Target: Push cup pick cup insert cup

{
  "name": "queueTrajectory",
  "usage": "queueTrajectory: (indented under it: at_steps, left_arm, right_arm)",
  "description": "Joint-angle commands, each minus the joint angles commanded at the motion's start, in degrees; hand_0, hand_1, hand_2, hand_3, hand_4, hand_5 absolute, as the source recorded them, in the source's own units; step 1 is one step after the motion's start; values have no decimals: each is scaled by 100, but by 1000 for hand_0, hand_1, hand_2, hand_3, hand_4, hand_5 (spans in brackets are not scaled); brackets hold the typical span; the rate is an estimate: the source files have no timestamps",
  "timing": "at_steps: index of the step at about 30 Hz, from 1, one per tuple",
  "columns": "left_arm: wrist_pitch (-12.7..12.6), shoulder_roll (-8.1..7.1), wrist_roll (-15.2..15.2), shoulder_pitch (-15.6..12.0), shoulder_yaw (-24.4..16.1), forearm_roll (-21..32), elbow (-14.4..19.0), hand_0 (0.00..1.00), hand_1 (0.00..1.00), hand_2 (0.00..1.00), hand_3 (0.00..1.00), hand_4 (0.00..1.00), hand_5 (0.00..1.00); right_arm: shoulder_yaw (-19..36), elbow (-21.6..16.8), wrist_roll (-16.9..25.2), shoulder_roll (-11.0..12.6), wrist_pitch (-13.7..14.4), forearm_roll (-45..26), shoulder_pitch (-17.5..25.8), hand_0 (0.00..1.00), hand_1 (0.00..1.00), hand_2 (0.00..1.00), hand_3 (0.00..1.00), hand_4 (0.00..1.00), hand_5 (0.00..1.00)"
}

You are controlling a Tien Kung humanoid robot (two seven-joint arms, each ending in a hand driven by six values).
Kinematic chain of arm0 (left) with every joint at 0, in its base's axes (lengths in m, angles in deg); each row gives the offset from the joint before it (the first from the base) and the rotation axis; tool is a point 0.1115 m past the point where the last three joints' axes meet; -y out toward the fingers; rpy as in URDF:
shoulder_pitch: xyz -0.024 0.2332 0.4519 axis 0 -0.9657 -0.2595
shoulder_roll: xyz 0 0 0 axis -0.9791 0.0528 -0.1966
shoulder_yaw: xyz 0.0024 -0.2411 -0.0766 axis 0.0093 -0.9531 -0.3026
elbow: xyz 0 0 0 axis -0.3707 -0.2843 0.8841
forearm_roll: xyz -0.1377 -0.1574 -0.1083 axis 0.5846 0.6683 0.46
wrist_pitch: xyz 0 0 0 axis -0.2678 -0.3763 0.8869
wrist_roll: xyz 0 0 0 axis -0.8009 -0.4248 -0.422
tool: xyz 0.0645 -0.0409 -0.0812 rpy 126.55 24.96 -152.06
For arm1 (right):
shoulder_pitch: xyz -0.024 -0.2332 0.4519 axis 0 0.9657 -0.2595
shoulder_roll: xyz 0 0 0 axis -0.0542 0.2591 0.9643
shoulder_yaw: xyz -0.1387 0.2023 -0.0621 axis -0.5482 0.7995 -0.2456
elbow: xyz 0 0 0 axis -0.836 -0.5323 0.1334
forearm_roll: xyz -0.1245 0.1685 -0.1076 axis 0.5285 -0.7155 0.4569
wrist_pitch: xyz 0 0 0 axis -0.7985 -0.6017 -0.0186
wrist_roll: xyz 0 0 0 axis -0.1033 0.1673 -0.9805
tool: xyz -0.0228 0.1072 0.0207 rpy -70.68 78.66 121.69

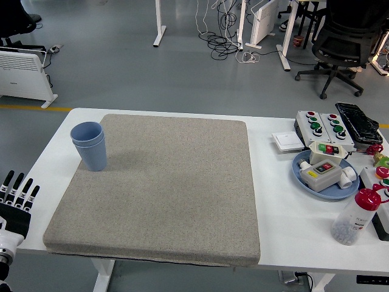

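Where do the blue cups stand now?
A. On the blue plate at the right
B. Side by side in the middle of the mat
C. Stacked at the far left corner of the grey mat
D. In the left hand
C. The cups stand one inside the other at the far left corner of the mat; the left hand is off the table's near left edge, holding nothing.

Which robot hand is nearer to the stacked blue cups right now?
Left. The left robot hand sits off the table's near-left corner, fingers spread and empty, below and left of the stacked blue cups on the grey mat. The right robot hand is out of view.
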Motion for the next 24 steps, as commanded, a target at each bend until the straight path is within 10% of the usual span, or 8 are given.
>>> queueTrajectory:
  at_steps: [24]
  left_arm:
    - [-39, 34, 10, 57, -12, -10, -1, 866, 858, 876, 831, 575, 998]
  right_arm:
    - [-39, -2, 7, -2, -12, -37, -67, 743, 681, 680, 564, 87, 489]
